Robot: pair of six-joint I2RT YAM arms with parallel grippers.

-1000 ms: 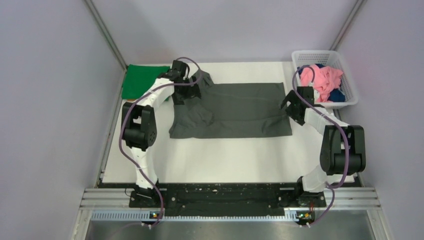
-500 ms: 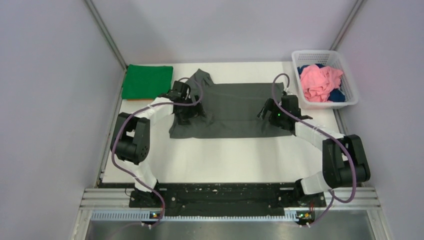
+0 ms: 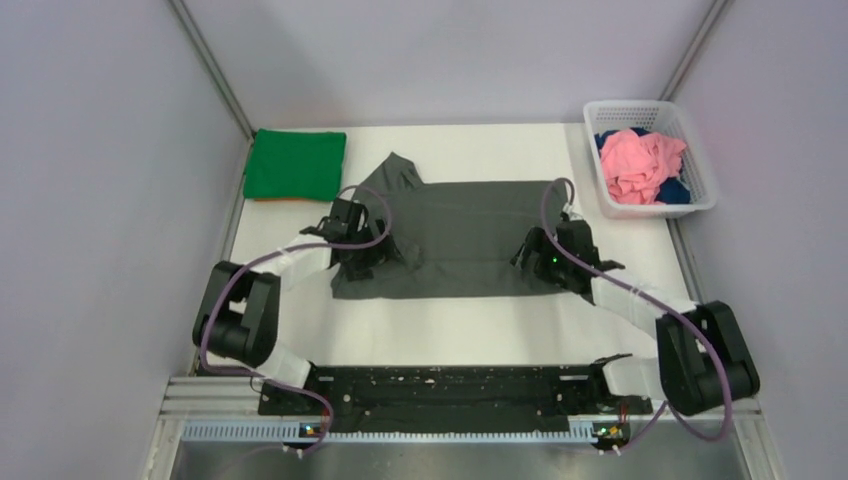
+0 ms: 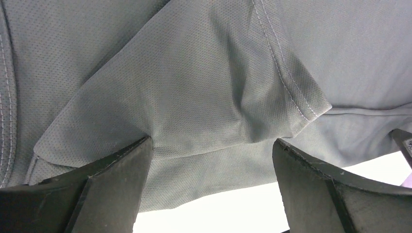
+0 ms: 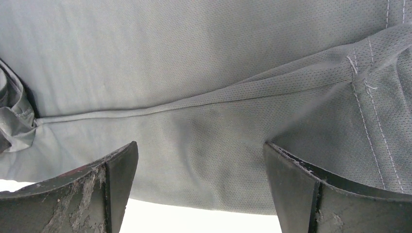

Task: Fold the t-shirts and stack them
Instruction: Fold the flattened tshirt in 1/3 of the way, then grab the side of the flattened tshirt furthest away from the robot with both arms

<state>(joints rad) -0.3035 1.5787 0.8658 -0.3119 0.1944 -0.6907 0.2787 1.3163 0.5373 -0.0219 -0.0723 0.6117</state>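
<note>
The dark grey shirt (image 3: 470, 230) lies spread in the middle of the table (image 3: 450, 320), its near hem towards the arms. It looks like thin, light knit, so it should be limp and droop from any single pinch. It should slide easily over the smooth table and is not fragile. The best hold is likely on both layers at the near edge, one pinch towards each end, so the fold lifts evenly.

The left claw (image 4: 211, 184) hangs over the shirt's near-left corner, spread wide and gripping nothing. A tucked sleeve with a stitched hem lies between its fingers (image 4: 111, 179), and one of them seems to brush the cloth. The right claw (image 5: 199, 189) sits over the shirt's near-right corner, also spread wide and empty, straddling a seam and a crease line.

Beyond the shirt's far-left corner lies the bright green shirt (image 3: 295, 165), already folded flat. Beyond its far-right corner stands the white basket (image 3: 640, 104), holding the crumpled pink shirt (image 3: 640, 160) with the dark blue shirt (image 3: 678, 190) underneath.
</note>
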